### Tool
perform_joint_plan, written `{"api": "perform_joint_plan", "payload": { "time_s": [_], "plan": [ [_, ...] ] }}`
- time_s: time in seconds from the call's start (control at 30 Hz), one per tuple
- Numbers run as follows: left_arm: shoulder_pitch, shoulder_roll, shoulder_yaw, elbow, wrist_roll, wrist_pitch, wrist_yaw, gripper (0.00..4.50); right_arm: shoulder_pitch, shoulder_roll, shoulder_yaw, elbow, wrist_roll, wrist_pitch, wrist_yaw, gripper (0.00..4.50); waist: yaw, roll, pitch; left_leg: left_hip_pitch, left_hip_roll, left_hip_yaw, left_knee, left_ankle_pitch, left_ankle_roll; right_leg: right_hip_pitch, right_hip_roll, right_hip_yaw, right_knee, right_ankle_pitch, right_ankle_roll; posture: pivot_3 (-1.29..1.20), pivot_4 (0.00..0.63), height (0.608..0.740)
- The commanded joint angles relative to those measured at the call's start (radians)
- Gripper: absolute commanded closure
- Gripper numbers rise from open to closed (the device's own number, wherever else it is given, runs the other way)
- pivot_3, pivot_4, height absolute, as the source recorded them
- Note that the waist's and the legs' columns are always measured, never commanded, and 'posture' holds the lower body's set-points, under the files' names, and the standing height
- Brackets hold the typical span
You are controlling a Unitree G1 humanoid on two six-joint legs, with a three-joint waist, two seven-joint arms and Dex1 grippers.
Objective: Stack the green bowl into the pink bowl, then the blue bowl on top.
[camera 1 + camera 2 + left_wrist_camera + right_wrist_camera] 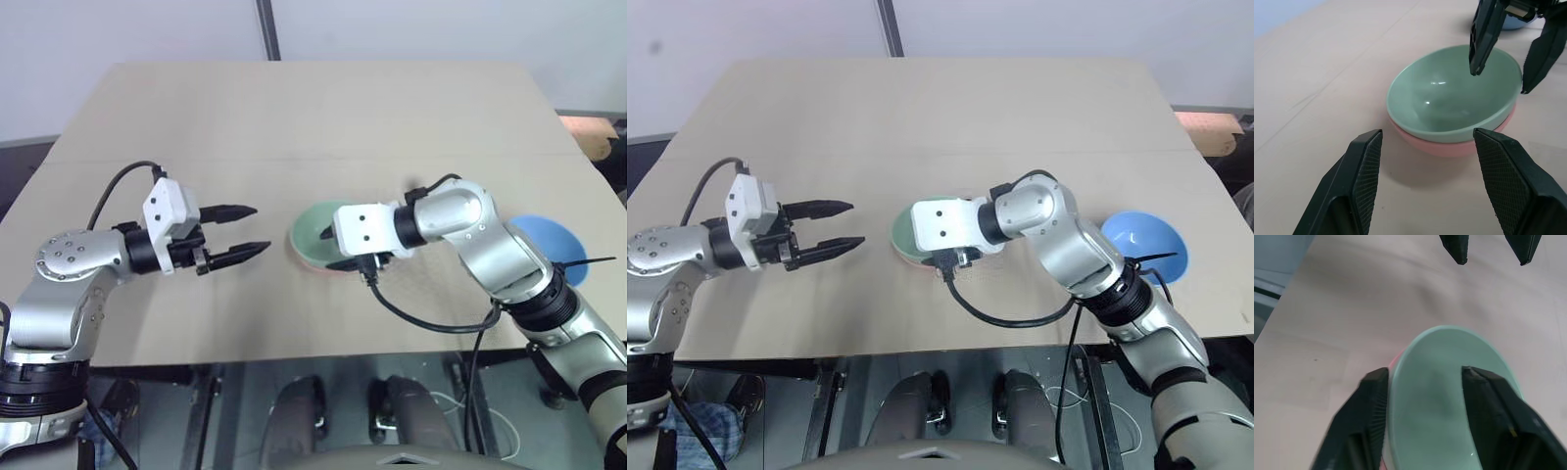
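The green bowl (pixel 315 233) sits nested inside the pink bowl (pixel 1449 145), near the middle of the table (pixel 323 117), and only a thin pink edge shows under the green rim. The right gripper (pixel 1508 66) is at the stack from its 3 o'clock side; in the left wrist view one black finger hangs over the inside of the green bowl and the other finger is outside the rim, so the wall of the bowl is between them. The two fingers are apart and there is a visible gap on both sides of the rim, so they do not clamp the bowl. The left gripper (pixel 240 231) is at about 9 o'clock from the stack, near it but not touching, and it points toward the bowls. Its jaws are also apart, wide, and there is nothing between them. The blue bowl (pixel 1144 245) stands alone at about 3 o'clock from the stack, well apart from it, close to the right edge of the table and partly behind the right arm. A black cable hangs in a loop under the right wrist, over the table top.
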State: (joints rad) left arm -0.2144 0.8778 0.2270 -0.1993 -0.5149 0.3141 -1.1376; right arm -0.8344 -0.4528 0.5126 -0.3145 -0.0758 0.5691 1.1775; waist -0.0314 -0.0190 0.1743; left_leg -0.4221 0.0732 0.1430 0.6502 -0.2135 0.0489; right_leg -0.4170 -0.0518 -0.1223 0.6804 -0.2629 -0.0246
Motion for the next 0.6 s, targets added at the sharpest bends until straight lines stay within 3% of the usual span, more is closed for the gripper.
{"api": "perform_joint_plan", "payload": {
  "time_s": [0.03, 0.37, 0.6],
  "plan": [
    [-0.017, 0.000, 0.008, -0.008, -0.012, -0.020, -0.013, 1.36, -0.023, -0.031, -0.108, -0.083, 0.064, 0.090, -0.012, 2.09, 0.001, 0.000, 0.000, 0.000, 0.000, 0.000, 0.000, 0.000, 0.000, 0.000, 0.000, 0.000, 0.000, 0.000, 0.000, 0.00, 0.150, 0.740],
    [-0.091, -0.019, -0.041, 0.058, -0.015, -0.046, -0.099, 1.36, 0.231, -0.359, -0.374, -0.028, 0.006, 0.135, -0.173, 2.09, 0.027, 0.000, 0.000, -0.001, -0.001, 0.000, 0.000, 0.000, 0.000, 0.000, 0.000, -0.001, -0.001, 0.000, 0.001, 0.00, 0.150, 0.740],
    [-0.180, -0.035, -0.098, 0.150, -0.007, -0.081, -0.190, 1.36, 0.402, -0.466, -0.550, -0.103, 0.020, 0.298, -0.267, 2.09, 0.018, 0.000, 0.000, -0.001, 0.000, 0.000, 0.000, 0.000, 0.000, -0.001, 0.001, 0.000, -0.001, -0.001, 0.002, 0.00, 0.150, 0.740]
  ]
}}
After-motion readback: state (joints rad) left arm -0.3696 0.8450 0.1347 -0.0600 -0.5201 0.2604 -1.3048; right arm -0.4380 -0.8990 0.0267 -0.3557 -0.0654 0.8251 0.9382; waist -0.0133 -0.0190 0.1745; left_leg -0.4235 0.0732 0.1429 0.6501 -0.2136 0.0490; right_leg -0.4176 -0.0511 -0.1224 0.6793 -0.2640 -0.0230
